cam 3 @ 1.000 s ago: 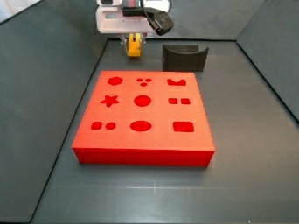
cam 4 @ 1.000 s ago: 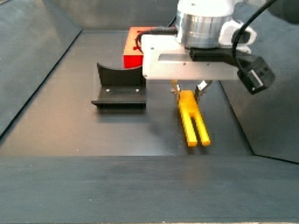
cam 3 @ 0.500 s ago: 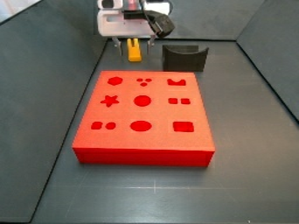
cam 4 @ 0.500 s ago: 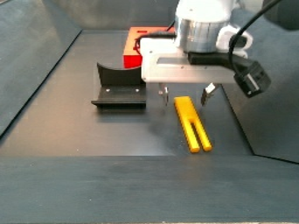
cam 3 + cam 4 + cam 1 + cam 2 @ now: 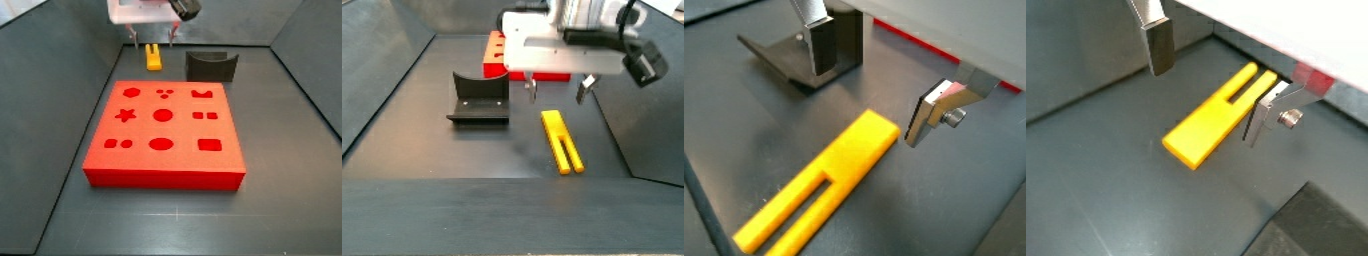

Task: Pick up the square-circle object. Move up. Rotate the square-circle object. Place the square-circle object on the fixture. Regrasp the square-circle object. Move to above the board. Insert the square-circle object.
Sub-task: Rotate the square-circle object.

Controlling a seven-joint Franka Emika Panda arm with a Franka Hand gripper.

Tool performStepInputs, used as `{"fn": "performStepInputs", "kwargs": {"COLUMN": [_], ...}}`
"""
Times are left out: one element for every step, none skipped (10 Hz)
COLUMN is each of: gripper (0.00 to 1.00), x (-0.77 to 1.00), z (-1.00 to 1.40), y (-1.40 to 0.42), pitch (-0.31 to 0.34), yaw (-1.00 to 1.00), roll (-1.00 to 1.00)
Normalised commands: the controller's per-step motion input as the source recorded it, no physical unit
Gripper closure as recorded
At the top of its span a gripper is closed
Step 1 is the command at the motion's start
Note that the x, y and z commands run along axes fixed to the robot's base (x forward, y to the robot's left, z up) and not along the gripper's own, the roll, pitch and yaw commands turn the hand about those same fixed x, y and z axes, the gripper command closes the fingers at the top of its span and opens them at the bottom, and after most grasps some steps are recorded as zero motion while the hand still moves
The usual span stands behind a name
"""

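Observation:
The square-circle object (image 5: 563,140) is a slim yellow-orange bar with a slot at one end, lying flat on the dark floor. It also shows in a side view (image 5: 155,58) and in both wrist views (image 5: 824,190) (image 5: 1220,115). My gripper (image 5: 557,92) hangs open above the bar's end nearest the board, with nothing between its fingers (image 5: 1264,115). It is also visible in a side view (image 5: 154,36) and in both wrist views (image 5: 871,80) (image 5: 1211,80). The fixture (image 5: 478,100) (image 5: 211,66) (image 5: 778,55) stands beside the bar. The red board (image 5: 164,135) (image 5: 498,55) lies flat.
Dark sloping walls (image 5: 396,70) (image 5: 54,60) enclose the floor on the sides. The bar lies between the fixture and a side wall (image 5: 643,130). A red strip of the board (image 5: 911,38) shows past the fixture in a wrist view.
The gripper has risen from holding the bar's end to well above it, and opened. The bar has been set down on the floor.

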Motion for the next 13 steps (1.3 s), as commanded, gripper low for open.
{"fn": "performStepInputs", "kwargs": {"gripper": [0.0,0.0,0.0,0.0,0.0,0.0,0.0,0.0,0.0,0.0,0.0,0.0,0.0], "x": [-0.02,-0.02,-0.03,0.0,0.0,0.01,0.04,0.04,0.03,0.03,0.02,0.03,0.03], "z": [1.0,0.86,0.68,0.0,-0.18,-0.26,-0.23,-0.1,-0.06,-0.04,-0.04,-0.04,-0.04], "y": [0.01,0.0,0.0,0.0,-0.01,0.0,0.0,0.0,0.0,0.0,0.0,0.0,0.0], "pitch": [0.102,0.102,0.103,0.0,0.001,0.002,0.0,0.0,0.0,0.0,0.0,0.0,0.0], "yaw": [-0.01,-0.01,0.0,1.0,1.0,1.0,1.0,1.0,1.0,1.0,1.0,1.0,1.0], "roll": [0.08,0.1,0.12,0.0,0.0,0.0,0.0,0.0,0.0,0.0,0.0,0.0,0.0]}}
